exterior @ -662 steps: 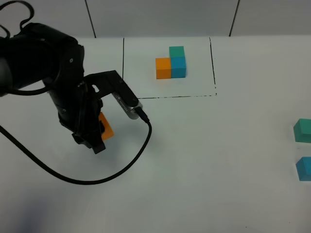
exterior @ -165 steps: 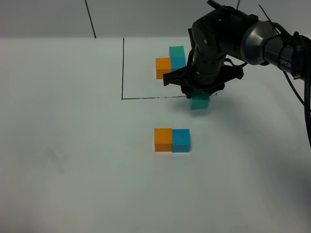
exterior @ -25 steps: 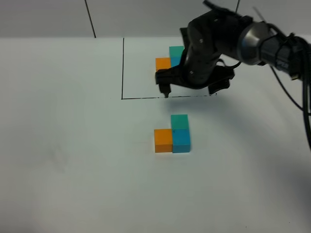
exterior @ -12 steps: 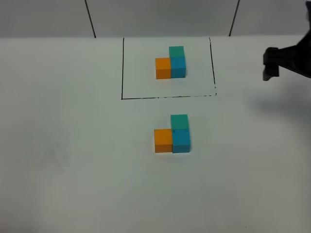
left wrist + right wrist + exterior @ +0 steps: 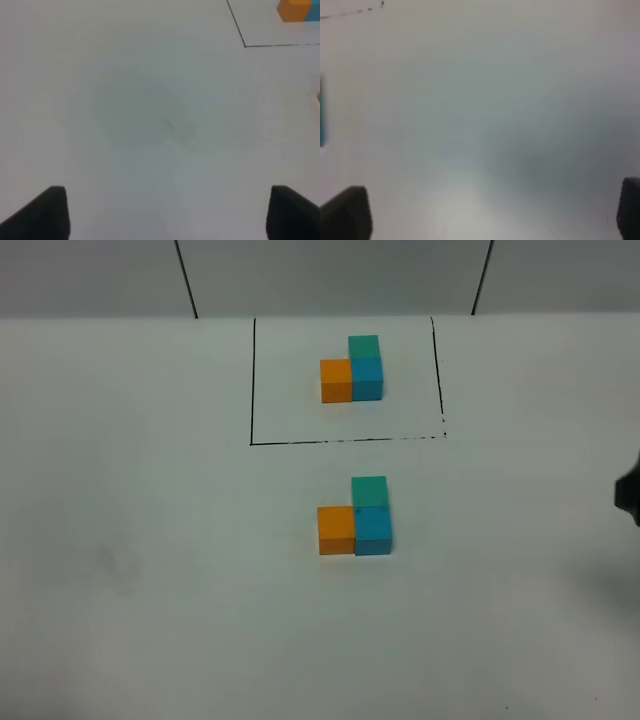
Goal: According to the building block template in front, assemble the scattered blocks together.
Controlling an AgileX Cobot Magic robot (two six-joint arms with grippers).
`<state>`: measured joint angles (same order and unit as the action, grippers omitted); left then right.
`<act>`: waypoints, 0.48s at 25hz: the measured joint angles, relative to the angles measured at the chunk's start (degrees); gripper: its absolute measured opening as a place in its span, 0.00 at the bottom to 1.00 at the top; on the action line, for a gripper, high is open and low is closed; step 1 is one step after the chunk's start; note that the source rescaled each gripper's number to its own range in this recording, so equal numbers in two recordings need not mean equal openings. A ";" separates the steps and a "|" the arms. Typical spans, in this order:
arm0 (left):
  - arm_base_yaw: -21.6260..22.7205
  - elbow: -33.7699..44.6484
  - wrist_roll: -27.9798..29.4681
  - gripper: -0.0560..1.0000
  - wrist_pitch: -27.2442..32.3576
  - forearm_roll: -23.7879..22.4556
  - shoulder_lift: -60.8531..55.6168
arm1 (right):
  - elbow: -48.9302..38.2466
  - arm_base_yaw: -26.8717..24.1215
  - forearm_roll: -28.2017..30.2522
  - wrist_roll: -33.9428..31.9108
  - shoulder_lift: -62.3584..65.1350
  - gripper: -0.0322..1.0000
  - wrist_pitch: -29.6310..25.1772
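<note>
The building block template (image 5: 352, 370) stands at the back inside a thin black rectangle (image 5: 252, 380): orange joined to blue, teal on the blue. In front of it the scattered blocks stand joined the same way: orange cube (image 5: 336, 529) against blue cube (image 5: 373, 531), teal cube (image 5: 369, 491) on the blue. My left gripper (image 5: 170, 212) is open and empty over bare table; the template's orange cube (image 5: 294, 10) shows far off. My right gripper (image 5: 487, 210) is open and empty, away from the blocks; a blue sliver (image 5: 321, 112) shows at the frame edge.
The white table (image 5: 150, 570) lies around the blocks. A dark part of the right arm (image 5: 629, 495) shows at the right edge of the high view. The left arm is out of the high view.
The right arm has let go of the teal cube on the blue one and pulled away to the right, almost out of the high view. The template's blocks have not moved.
</note>
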<state>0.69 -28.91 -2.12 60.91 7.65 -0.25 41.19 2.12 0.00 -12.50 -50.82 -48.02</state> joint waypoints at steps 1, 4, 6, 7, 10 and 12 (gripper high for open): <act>0.00 0.00 0.00 0.85 0.00 0.00 0.00 | -1.44 0.00 0.00 0.06 4.87 1.00 -1.64; 0.00 0.00 0.00 0.85 0.00 0.00 0.00 | -4.68 0.85 0.00 0.13 17.41 1.00 -6.38; 0.00 0.00 0.00 0.85 0.00 0.00 0.00 | -6.50 3.02 0.00 0.01 23.77 1.00 -9.55; 0.00 0.00 0.00 0.85 0.00 0.00 0.00 | -6.97 4.08 0.37 0.01 26.80 1.00 -11.05; 0.00 0.00 0.00 0.85 0.00 0.00 0.00 | -8.41 5.44 0.66 0.01 34.54 1.00 -13.42; 0.00 0.00 0.00 0.85 0.00 0.00 0.00 | -9.52 5.48 0.73 0.12 39.19 1.00 -14.01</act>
<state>0.69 -28.91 -2.12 60.91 7.65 -0.25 31.66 7.60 0.73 -12.38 -11.63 -62.03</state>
